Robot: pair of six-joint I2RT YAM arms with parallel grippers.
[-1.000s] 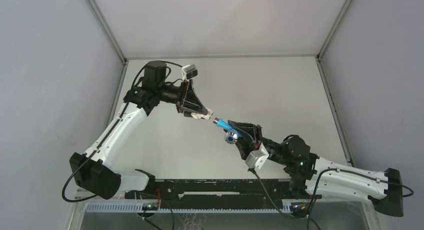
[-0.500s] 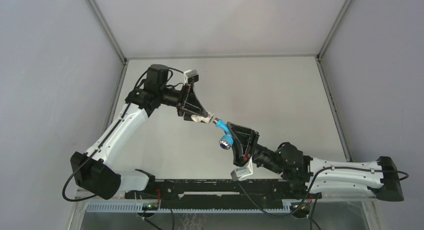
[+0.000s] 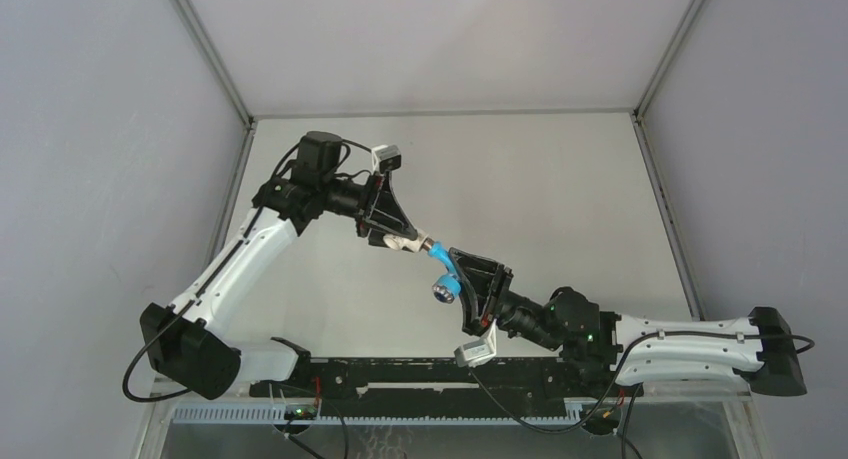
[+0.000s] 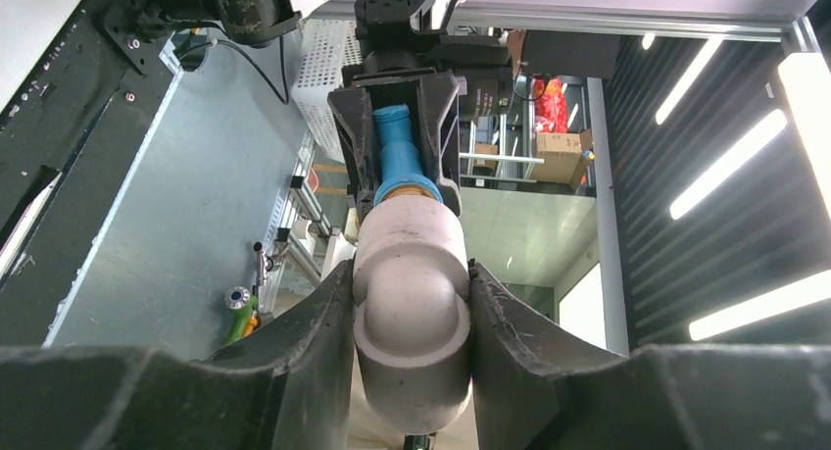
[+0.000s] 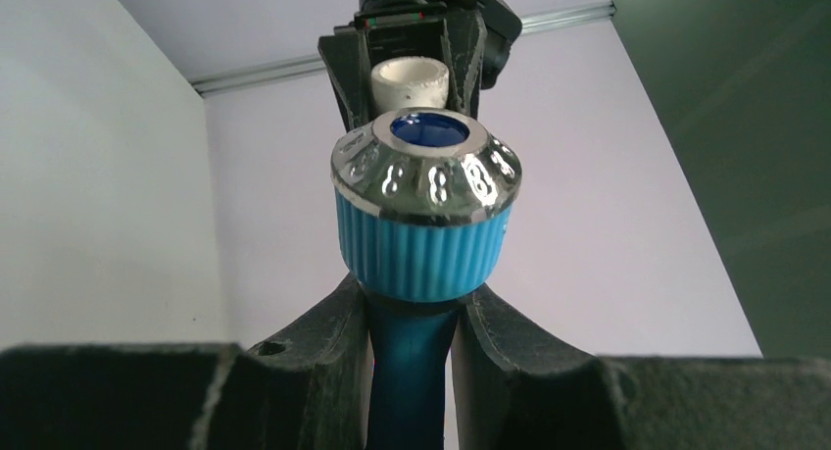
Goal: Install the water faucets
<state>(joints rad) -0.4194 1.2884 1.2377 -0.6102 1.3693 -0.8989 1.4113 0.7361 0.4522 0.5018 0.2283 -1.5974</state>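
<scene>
Blue plastic shows in the middle of the scene: the water faucet [image 3: 446, 269] hangs in the air above the pale tabletop [image 3: 560, 179] and does not touch it. The right end effector [image 3: 460, 264] has it pinched by its blue stem. Its two black fingers [image 5: 314, 347] are almost closed, one on each side of the stem. In the right wrist view, the faucet's round knob [image 5: 426, 244] sits just past those fingers. The knob has blue ribs round its side, and a shiny silver ring [image 5: 426, 180] on top with a dark blue spot in the middle. The left end effector [image 3: 404, 237] comes from the other side and holds a white fitting [image 4: 410, 293]. It is partly closed, with one black finger pressing on each side of the white piece. In the left wrist view the fitting looks smooth and round at its near end. The tip of the faucet meets the far end of the fitting, and a thin gold band [image 4: 407, 188] shows where the two join. I cannot tell how far the tip goes inside. Both pieces line up end to end between the two end effectors. Grey walls [image 3: 100, 129] stand round the tabletop on three sides.
</scene>
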